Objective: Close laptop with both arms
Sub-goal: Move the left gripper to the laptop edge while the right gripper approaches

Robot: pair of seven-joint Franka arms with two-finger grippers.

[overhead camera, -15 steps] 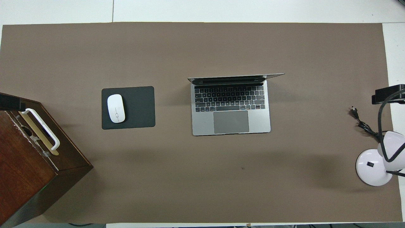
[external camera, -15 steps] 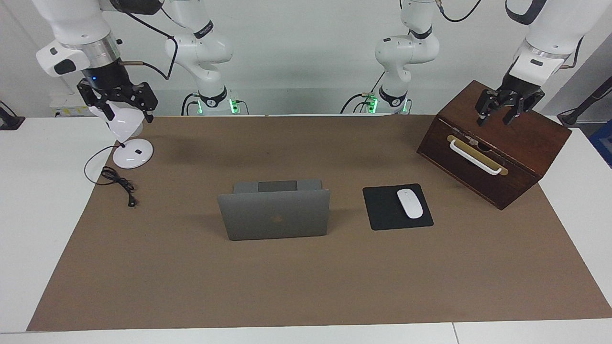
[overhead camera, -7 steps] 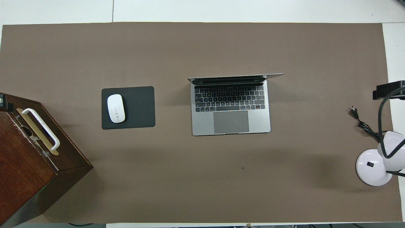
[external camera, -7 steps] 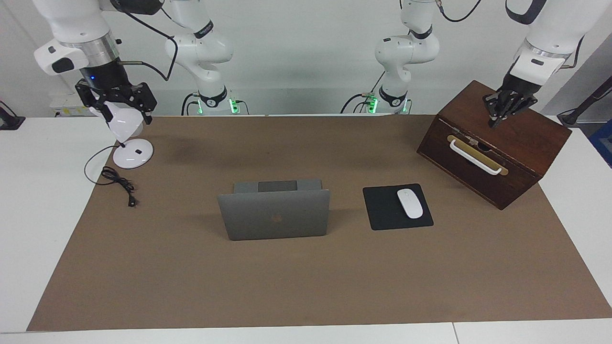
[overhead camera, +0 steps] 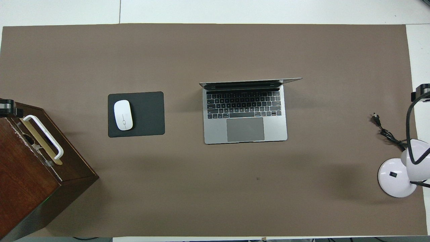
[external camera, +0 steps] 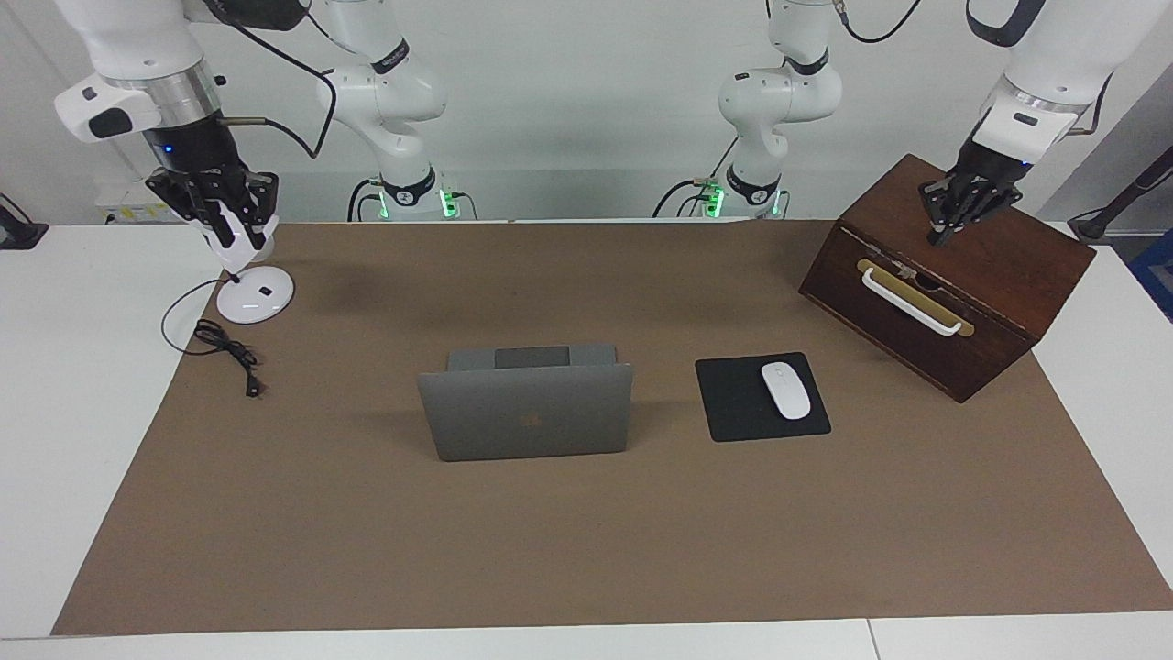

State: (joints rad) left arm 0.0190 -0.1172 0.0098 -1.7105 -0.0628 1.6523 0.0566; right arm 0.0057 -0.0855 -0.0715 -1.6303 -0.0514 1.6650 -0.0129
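Observation:
The silver-grey laptop (external camera: 527, 412) stands open in the middle of the brown mat, its lid upright with the dark logo showing in the facing view. In the overhead view the laptop's (overhead camera: 245, 129) keyboard and trackpad are bare. Neither arm is near it. My left gripper (external camera: 944, 234) hangs shut just over the top of the wooden box, holding nothing. Up in the air over the white desk lamp is my right gripper (external camera: 229, 229), with nothing in it.
A dark wooden box (external camera: 999, 266) with a white handle sits at the left arm's end. A black mouse pad (external camera: 733, 403) with a white mouse (external camera: 785, 390) lies beside the laptop. The lamp base (external camera: 255, 298) and its black cable (external camera: 224, 353) lie at the right arm's end.
The left gripper went from open to shut over the box. The right gripper has shifted slightly. The laptop has not moved.

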